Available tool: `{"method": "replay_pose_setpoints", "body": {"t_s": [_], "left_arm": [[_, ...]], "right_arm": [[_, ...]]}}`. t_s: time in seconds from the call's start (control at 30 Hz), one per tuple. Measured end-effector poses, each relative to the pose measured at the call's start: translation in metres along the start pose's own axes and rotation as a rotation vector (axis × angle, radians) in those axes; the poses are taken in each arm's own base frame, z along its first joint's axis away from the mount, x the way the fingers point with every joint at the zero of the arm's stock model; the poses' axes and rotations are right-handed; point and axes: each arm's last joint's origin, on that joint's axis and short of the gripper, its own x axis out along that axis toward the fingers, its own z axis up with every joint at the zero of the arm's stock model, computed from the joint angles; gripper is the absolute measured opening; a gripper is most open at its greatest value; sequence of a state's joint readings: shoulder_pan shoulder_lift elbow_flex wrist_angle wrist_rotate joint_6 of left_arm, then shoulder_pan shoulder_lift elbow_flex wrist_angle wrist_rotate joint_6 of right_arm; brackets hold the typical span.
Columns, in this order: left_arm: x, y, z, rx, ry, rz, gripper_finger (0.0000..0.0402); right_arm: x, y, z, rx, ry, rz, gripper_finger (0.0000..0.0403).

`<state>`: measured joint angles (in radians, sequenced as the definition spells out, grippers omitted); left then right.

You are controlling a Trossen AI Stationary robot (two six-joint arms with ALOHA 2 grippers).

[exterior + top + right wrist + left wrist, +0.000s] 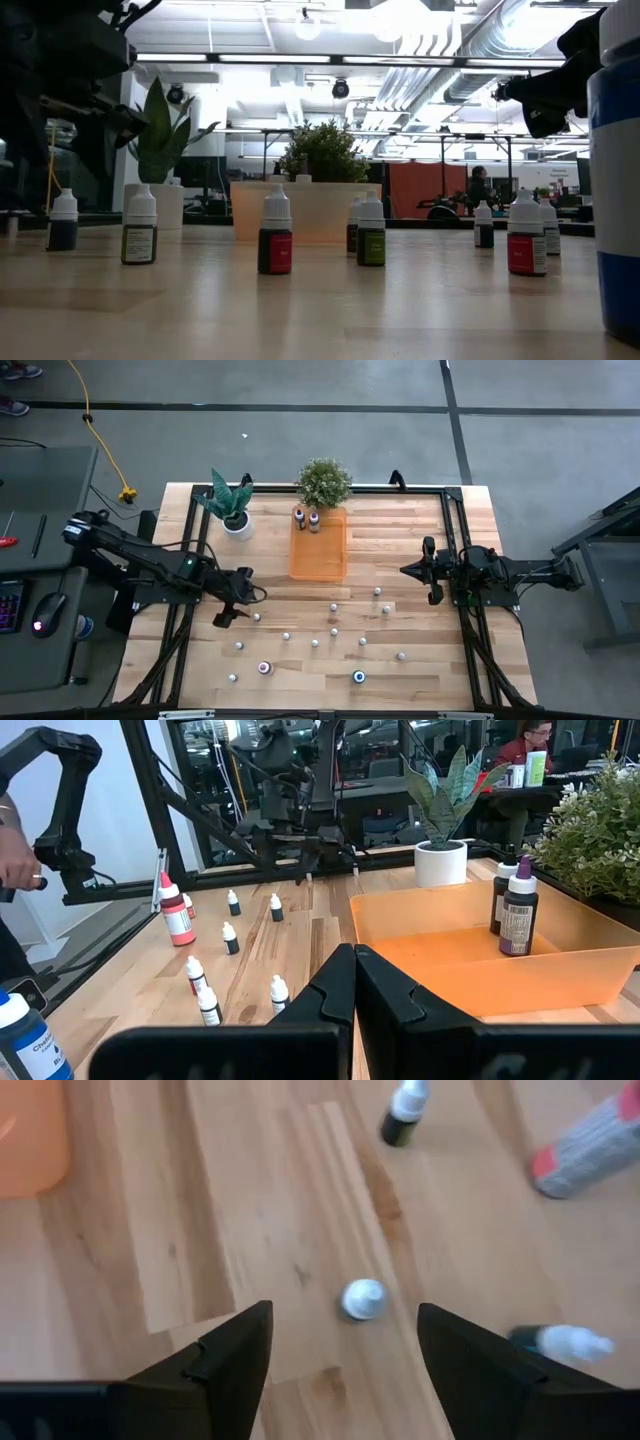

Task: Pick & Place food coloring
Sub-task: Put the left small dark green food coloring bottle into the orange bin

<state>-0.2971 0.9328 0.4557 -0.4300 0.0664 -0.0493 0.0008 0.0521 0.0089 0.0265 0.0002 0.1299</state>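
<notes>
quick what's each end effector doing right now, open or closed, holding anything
Left end effector: open, empty, over a small bottle on the table.
Right end effector: closed, empty, by the orange tray.

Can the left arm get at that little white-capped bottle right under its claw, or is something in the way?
Probably yes. The left gripper hangs open above the bottle, which stands upright between the fingers with bare wood around it; the nearest other bottles stand well apart.

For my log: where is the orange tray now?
In the high view, the orange tray lies at the table's middle back, below the bushy plant, holding two bottles.
</notes>
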Motion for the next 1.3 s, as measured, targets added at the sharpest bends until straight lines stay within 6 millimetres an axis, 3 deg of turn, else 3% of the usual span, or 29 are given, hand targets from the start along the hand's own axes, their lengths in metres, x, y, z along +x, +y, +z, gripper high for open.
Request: {"method": "replay_pose_setpoints", "body": {"t_s": [0.3, 0.6, 0.97, 1.3], "left_arm": [[0.02, -0.001, 0.003, -0.004, 0.044, -0.004, 0.0246], [0.026, -0.009, 0.004, 0.002, 0.05, -0.033, 0.0244], [0.035, -0.009, 0.004, -0.03, 0.066, -0.02, 0.0183], [0.037, -0.008, 0.004, -0.03, 0.074, -0.011, 0.0157]], "right_arm": [[0.0, 0.0, 0.0, 0.0, 0.0, 0.0, 0.0], [0.0, 0.0, 0.0, 0.0, 0.0, 0.0, 0.0], [0.0, 0.0, 0.0, 0.0, 0.0, 0.0, 0.0], [0.0, 0.0, 0.0, 0.0, 0.0, 0.0, 0.0]]}}
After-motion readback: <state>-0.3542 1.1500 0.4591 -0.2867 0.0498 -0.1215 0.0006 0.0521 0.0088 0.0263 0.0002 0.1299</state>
